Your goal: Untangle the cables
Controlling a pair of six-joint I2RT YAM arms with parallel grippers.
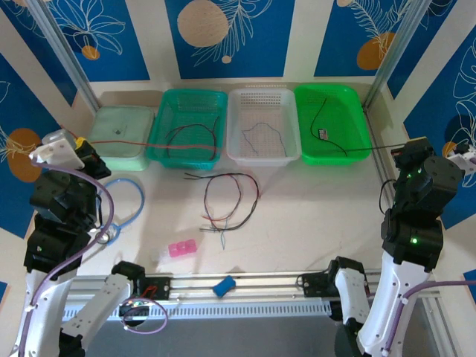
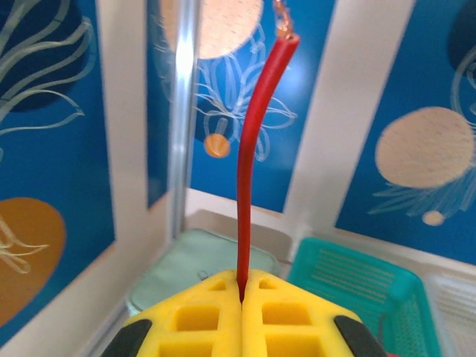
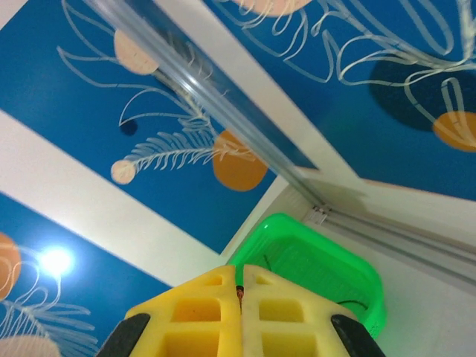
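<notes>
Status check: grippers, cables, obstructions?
Left gripper shut on red cable trailing into teal basket. Right gripper shut on black cable from green basket. Loose tangle on table. Light blue tube loop beside left arm, apart from tangle.

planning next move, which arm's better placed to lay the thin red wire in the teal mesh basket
Left. The left gripper is shut on the thin red wire, which reaches the teal mesh basket; the right gripper is shut on a thin black wire.

Overhead camera looks down on the table (image 1: 320, 223); wrist cameras tilt up, sharing teal basket (image 2: 357, 279) and green basket (image 3: 312, 260).
</notes>
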